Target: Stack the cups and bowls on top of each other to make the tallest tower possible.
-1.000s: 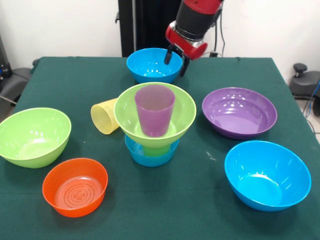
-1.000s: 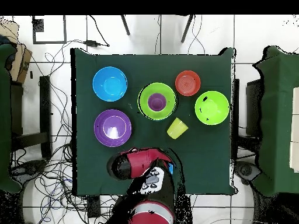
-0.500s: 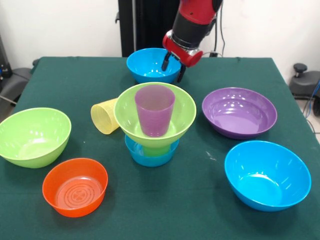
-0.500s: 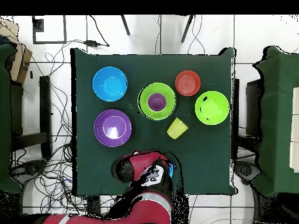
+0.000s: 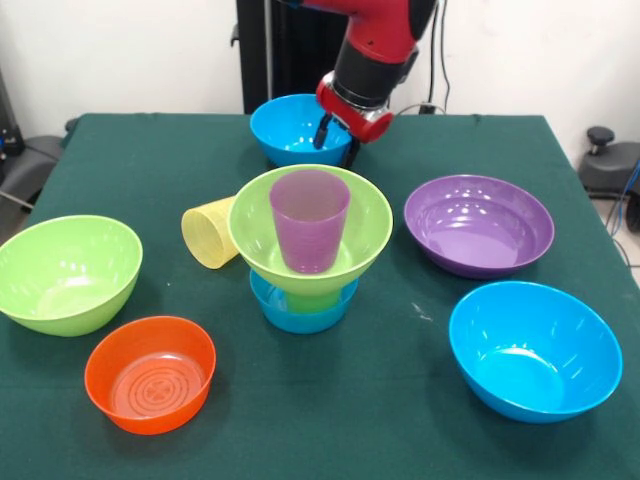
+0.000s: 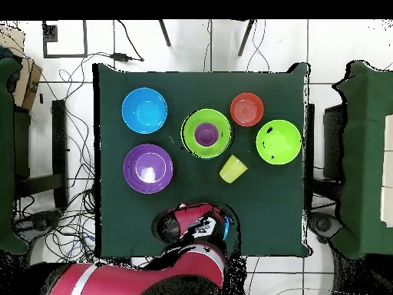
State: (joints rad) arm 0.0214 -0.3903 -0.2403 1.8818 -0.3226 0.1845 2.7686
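At the front edge sit an orange bowl [image 5: 150, 373] and a blue bowl [image 5: 535, 349], open cloth between them. Mid-table stands the tower [image 5: 309, 250]: small blue bowl, green cup, green bowl, purple cup [image 5: 309, 220] on top. A yellow cup [image 5: 208, 232] lies tipped beside it, a lime bowl [image 5: 66, 272] left, a purple bowl [image 5: 479, 224] right. At the back, my gripper [image 5: 336, 141] hangs with fingers spread across the far blue bowl's [image 5: 288, 130] right rim.

One camera stood low across the dark green cloth-covered table [image 5: 420, 400], close, looking over it toward the white wall. The other hung high overhead, facing straight down, taking in the whole table [image 6: 115, 223] and cabled floor. Both shared the tabletop.
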